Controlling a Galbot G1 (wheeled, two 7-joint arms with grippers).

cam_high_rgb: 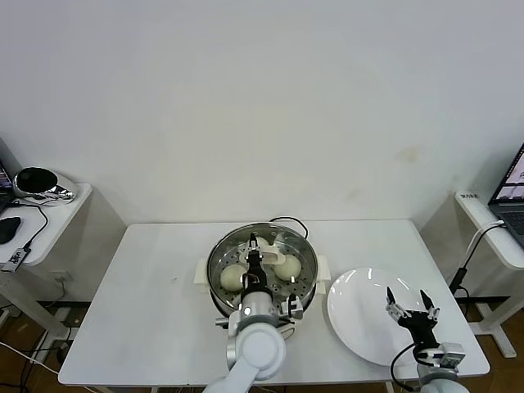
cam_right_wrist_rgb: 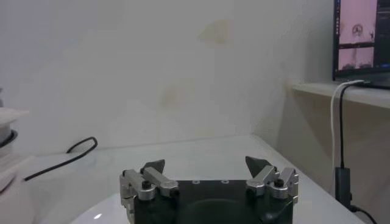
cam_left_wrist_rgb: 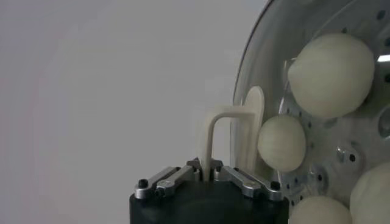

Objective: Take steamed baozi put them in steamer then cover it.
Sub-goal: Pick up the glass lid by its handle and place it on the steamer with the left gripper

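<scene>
The steamer (cam_high_rgb: 219,255) stands mid-table with pale baozi (cam_high_rgb: 232,278) (cam_high_rgb: 286,267) on its perforated tray. My left gripper (cam_high_rgb: 255,255) reaches over it, shut on the cream handle (cam_high_rgb: 270,246) of the clear glass lid. The left wrist view shows the jaws (cam_left_wrist_rgb: 209,172) clamped on that handle (cam_left_wrist_rgb: 228,131), with the lid's rim (cam_left_wrist_rgb: 250,61) and several baozi (cam_left_wrist_rgb: 331,74) (cam_left_wrist_rgb: 281,143) seen through the glass. Whether the lid rests on the pot I cannot tell. My right gripper (cam_high_rgb: 407,304) (cam_right_wrist_rgb: 207,163) hovers open and empty over the white plate (cam_high_rgb: 360,319).
The steamer's white base handles (cam_high_rgb: 200,274) (cam_high_rgb: 322,270) stick out on both sides, and its black cable (cam_high_rgb: 286,219) runs behind it. A side table with a silver object (cam_high_rgb: 37,184) is at far left, a laptop (cam_high_rgb: 512,192) on a shelf at far right.
</scene>
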